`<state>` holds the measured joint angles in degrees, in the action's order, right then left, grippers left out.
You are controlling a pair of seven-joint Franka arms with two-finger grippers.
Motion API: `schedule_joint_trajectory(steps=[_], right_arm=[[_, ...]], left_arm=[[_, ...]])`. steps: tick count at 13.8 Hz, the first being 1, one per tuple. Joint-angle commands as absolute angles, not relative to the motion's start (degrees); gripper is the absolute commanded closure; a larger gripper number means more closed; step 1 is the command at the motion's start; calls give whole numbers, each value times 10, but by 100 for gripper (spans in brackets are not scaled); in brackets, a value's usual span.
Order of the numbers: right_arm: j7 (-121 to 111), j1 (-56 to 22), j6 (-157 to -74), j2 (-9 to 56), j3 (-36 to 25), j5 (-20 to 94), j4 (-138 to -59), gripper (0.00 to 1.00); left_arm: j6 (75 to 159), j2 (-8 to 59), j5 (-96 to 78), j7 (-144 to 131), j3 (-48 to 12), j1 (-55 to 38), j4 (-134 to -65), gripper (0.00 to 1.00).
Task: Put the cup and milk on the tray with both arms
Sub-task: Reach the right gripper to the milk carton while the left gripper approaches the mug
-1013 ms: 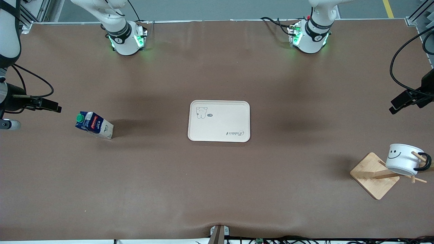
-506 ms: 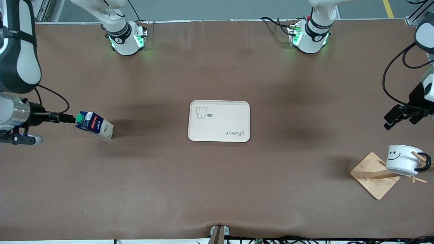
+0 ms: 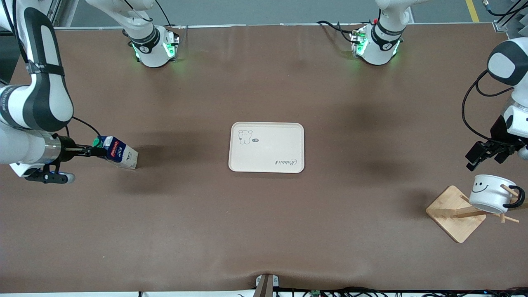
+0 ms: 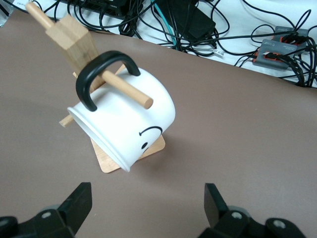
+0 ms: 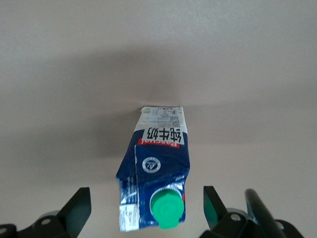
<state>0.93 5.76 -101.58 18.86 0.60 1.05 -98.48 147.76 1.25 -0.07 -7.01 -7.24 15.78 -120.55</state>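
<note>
The milk [image 3: 117, 152] stands on the table toward the right arm's end, its green cap [image 5: 165, 211] facing my right gripper [image 3: 95, 151]. That gripper is open, with its fingers [image 5: 79, 206] on either side of the carton top [image 5: 158, 173], not touching. The cup [image 3: 491, 199] hangs by its black handle on a peg of the wooden stand [image 3: 453, 214] toward the left arm's end. My left gripper [image 3: 480, 158] is open and empty just above the cup [image 4: 124, 124]. The tray [image 3: 266, 146] lies empty at mid table.
The stand's post [image 4: 72, 37] and pegs [image 4: 131, 91] stick out around the cup. Cables and power bricks [image 4: 277, 44] lie off the table's edge past the stand. Bare brown table surrounds the tray.
My right gripper has come down toward the milk's cap. My left gripper has come down and toward the cup. Milk, cup and tray have not moved.
</note>
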Motion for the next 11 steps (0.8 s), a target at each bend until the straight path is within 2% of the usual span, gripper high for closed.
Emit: schedule_joint_trajectory(steps=[1,8,9,10,11], right_arm=[[18,63,-1034,172,8,11,-1023,0],[24,62,-1061,144,9,12,-1101,0],[24,62,-1061,144,9,11,-1102,18],[24,62,-1062,144,9,12,-1100,41],[25,62,-1061,143,9,11,-1099,59]], left_arm=[[1509,18,-10,-34,-79,185,-1217,0],[1513,48,-9,-9,-82,183,-1203,1],[1513,48,-9,-9,-83,179,-1202,3],[1513,48,-9,-8,-83,180,-1202,4],[1513,49,-9,-8,-83,180,-1202,4]])
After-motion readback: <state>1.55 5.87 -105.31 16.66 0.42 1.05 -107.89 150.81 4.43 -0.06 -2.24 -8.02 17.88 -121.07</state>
